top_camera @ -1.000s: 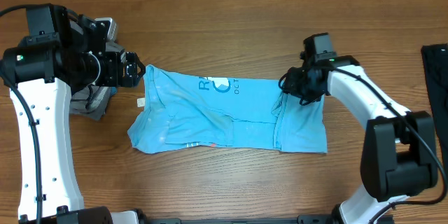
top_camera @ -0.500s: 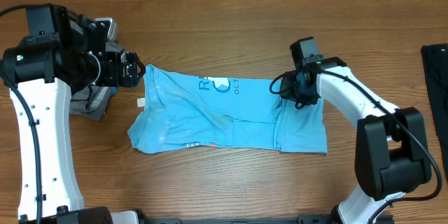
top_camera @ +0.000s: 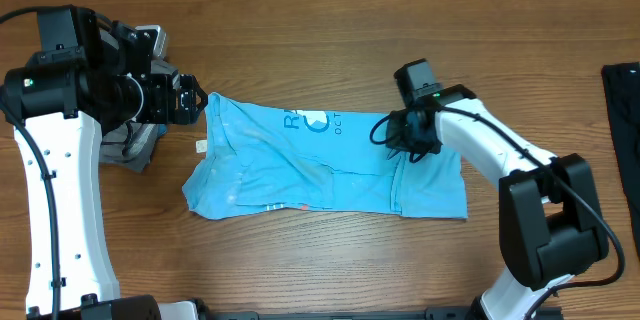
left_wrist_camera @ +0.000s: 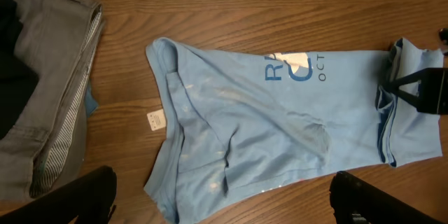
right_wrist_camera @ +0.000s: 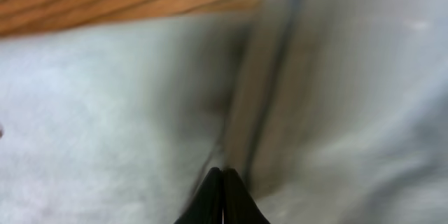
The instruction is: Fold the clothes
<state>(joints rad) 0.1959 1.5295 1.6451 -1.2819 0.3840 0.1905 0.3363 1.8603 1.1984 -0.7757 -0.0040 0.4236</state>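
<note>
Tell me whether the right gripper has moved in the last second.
Yes. The right gripper slid left across the T-shirt, toward its lettering, closing above the fabric.

Right wrist view gives you mostly blurred fabric (right_wrist_camera: 105,112). The black garment (top_camera: 625,100) is cut off at the overhead's right edge. You can't read the tag (left_wrist_camera: 155,120): too small.

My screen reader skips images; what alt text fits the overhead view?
A sky-blue T-shirt lies partly folded on a wooden table, the right pincer shut just above its fabric. The left pincer hangs open near a grey garment.
</note>
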